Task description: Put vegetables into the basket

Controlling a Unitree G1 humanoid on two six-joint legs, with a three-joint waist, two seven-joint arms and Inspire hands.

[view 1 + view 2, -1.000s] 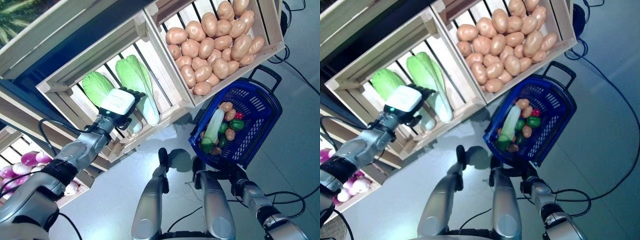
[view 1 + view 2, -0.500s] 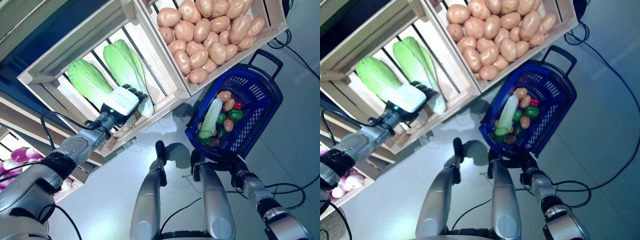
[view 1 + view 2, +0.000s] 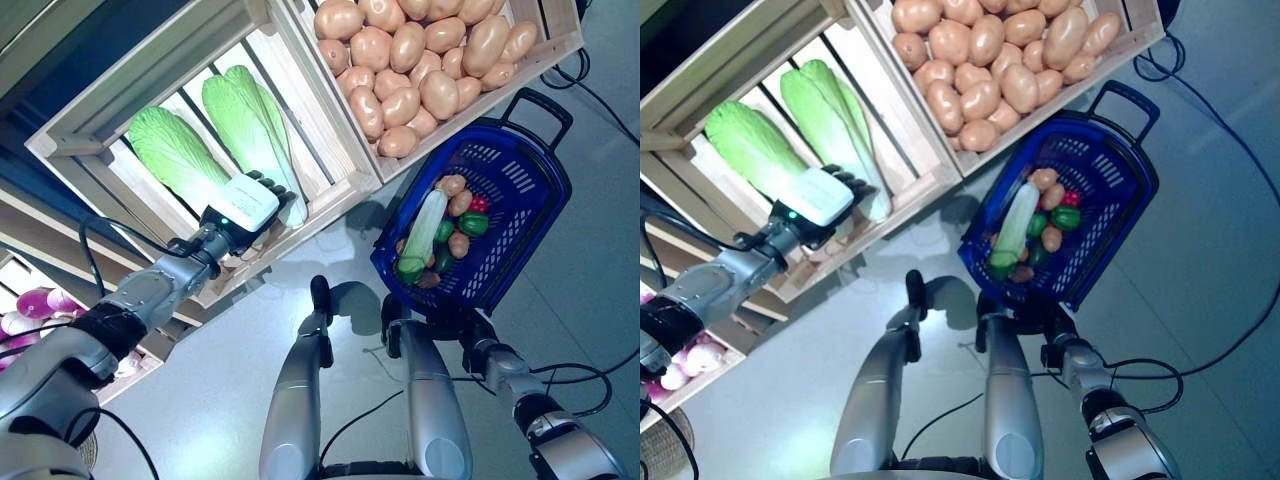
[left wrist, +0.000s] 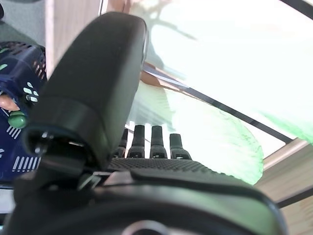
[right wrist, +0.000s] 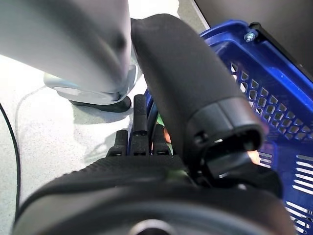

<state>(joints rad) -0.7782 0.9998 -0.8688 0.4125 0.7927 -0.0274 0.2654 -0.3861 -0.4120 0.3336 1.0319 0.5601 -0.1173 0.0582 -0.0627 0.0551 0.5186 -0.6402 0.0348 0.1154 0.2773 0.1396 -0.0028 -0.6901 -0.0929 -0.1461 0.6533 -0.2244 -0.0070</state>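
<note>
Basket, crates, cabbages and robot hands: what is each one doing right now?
Basket: standing on the floor, part full of vegetables.
Potato crate: full.
Cabbage crate: two cabbages lying inside.
Left robot hand: open, fingers straight, reaching onto a cabbage.
Right robot hand: over the basket's rim, grip hidden.

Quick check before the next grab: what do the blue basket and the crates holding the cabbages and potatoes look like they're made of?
The blue basket looks like moulded plastic: glossy, uniformly coloured, with slotted perforated walls and a black handle. The cabbage crate and the potato crate look like pale unfinished wood: separate slats and boards with visible gaps, and a matte surface. Whether the cabbages are real cannot be told.
</note>
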